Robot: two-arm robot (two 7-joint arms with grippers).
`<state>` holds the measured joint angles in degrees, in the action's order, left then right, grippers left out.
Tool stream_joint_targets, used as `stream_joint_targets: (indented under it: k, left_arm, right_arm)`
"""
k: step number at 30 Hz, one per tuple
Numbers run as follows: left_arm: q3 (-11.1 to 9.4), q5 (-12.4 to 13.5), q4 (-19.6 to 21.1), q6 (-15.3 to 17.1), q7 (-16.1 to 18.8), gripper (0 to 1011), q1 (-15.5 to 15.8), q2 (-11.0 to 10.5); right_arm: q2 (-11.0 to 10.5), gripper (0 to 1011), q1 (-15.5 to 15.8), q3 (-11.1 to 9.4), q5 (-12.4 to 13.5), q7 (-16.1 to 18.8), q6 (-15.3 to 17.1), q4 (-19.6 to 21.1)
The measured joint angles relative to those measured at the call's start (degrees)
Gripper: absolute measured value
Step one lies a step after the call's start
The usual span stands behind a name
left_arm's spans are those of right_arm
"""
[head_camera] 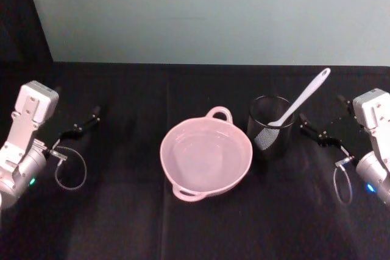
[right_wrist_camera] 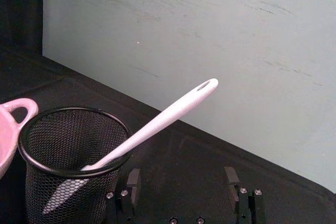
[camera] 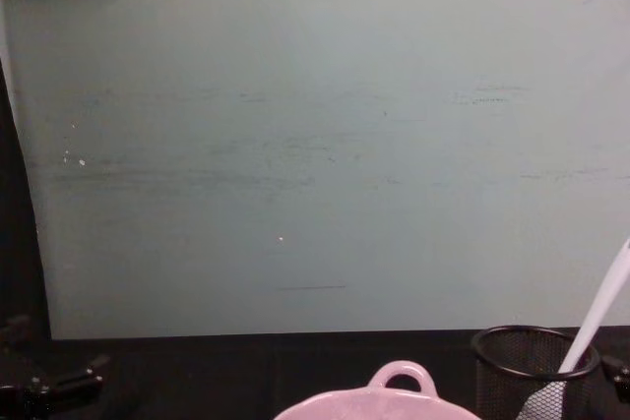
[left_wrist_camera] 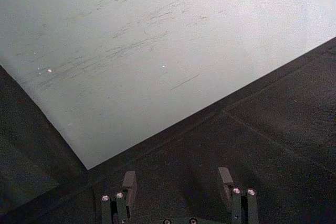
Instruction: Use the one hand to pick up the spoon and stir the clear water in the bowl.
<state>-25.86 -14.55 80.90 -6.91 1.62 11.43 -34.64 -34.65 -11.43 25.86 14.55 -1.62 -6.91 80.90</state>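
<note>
Holding water in bowl [head_camera: 172, 144], spoon [head_camera: 303, 98] in mesh cup [head_camera: 263, 144]. Idling open and empty: right hand [right_wrist_camera: 181, 174] beside cup, left hand [left_wrist_camera: 177, 179] well apart.

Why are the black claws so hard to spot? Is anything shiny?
Head view: the left claw and right claw are black on the black table, so they blend in; the bowl shows just a faint sheen inside. Right wrist view: the spoon looks pale against the wall, and the mesh cup catches light on its rim.
</note>
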Motion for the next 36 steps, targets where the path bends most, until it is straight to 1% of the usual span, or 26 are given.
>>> stream_joint_targets:
  k: [28, 30, 32, 33, 35, 36]
  left_arm:
    - [0.00, 0.00, 0.00, 0.00, 0.00, 1011, 0.00, 0.00]
    - [0.00, 0.00, 0.00, 0.00, 0.00, 1011, 0.00, 0.00]
    - [0.00, 0.00, 0.00, 0.00, 0.00, 1011, 0.00, 0.00]
    - [0.00, 0.00, 0.00, 0.00, 0.00, 1011, 0.00, 0.00]
    - [0.00, 0.00, 0.00, 0.00, 0.00, 1011, 0.00, 0.00]
    - [0.00, 0.00, 0.00, 0.00, 0.00, 1011, 0.00, 0.00]
  right_arm:
    - [-0.05, 1003, 0.04, -0.04, -0.06, 0.03, 0.09, 0.08]
    - [-0.38, 1002, 0.40, -0.22, -0.26, 0.10, 0.54, 0.69]
    - [-0.88, 1003, 1.51, -0.86, -0.33, 0.17, 1.07, 1.95]
    - [-1.32, 1003, 2.80, -1.60, -0.11, 0.16, 1.13, 3.25]
    - [-1.67, 1003, 4.28, -2.61, 0.58, -0.10, 0.94, 4.56]
    - [-1.87, 1003, 5.70, -3.51, 1.36, -0.39, 0.46, 5.65]
